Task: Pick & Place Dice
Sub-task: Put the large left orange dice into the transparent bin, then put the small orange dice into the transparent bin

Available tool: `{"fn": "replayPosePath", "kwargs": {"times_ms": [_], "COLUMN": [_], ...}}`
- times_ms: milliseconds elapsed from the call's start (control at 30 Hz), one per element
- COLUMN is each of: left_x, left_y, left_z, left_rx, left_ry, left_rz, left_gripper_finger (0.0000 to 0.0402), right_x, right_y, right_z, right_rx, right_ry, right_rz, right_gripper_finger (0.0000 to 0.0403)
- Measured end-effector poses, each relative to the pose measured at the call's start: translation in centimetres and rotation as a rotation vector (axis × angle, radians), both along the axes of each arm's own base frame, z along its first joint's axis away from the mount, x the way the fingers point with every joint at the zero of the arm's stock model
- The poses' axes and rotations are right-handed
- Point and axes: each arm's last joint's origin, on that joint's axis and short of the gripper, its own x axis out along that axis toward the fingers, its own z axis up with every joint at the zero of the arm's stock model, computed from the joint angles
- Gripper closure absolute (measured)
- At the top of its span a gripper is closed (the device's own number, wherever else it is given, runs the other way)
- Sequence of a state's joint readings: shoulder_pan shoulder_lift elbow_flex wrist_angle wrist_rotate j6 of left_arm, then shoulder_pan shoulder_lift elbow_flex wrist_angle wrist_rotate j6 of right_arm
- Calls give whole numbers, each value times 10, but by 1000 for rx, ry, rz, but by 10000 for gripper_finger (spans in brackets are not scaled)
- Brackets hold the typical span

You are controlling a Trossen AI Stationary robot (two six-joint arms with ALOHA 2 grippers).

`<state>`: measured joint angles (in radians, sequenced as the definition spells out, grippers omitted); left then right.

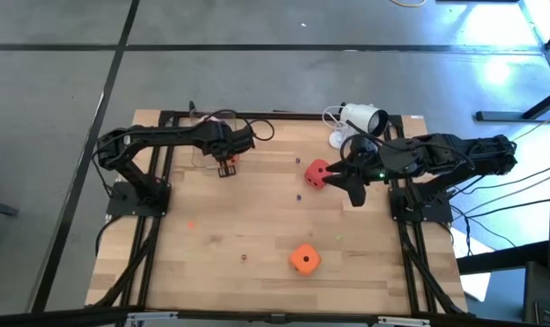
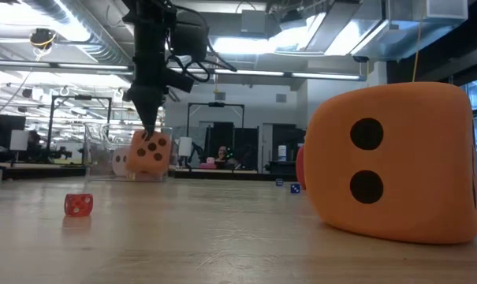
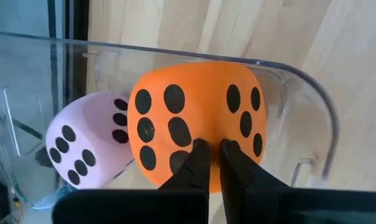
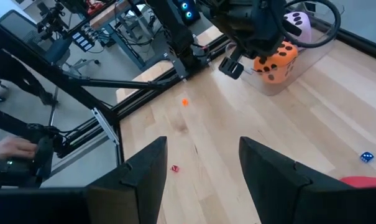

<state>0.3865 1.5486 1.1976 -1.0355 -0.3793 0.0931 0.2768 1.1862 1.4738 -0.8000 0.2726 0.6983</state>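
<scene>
My left gripper [image 3: 209, 152] is clamped on an orange die [image 3: 197, 121], upper-left of centre in the high view, over the clear bin [image 3: 312, 112] w/ the pink die [image 3: 82, 146] inside. Placing step, I judge; next: let go, lift clear. Right gripper [image 4: 200, 171] gapes by the red die [image 1: 317, 173] (2nd orange die [image 1: 304, 259] sits bottom centre).

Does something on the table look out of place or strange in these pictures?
Small stray pieces lie on the table: a tiny red die, a tiny blue die and an orange bit. The left gripper pinches an orange die in the clear bin. Nothing looks damaged.
</scene>
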Motion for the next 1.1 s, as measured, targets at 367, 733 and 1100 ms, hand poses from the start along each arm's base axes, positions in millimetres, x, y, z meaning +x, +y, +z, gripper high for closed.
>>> {"fn": "replayPosePath", "kwargs": {"times_ms": [367,733,1100], "left_x": [3,2,1], "left_y": [-9,-10,-22], "left_z": [-1,40,96], "left_rx": [-87,-98,-430], "left_ry": [-10,0,-190], "left_rz": [-73,-43,-27], "left_gripper_finger": [284,202,204], "right_x": [0,0,0], "right_y": [-1,-1,-1], "right_z": [0,0,0], "right_rx": [-26,-44,-57], "right_ry": [-4,-3,-2], "right_rz": [-25,-15,-8], "right_gripper_finger": [202,202,202]}}
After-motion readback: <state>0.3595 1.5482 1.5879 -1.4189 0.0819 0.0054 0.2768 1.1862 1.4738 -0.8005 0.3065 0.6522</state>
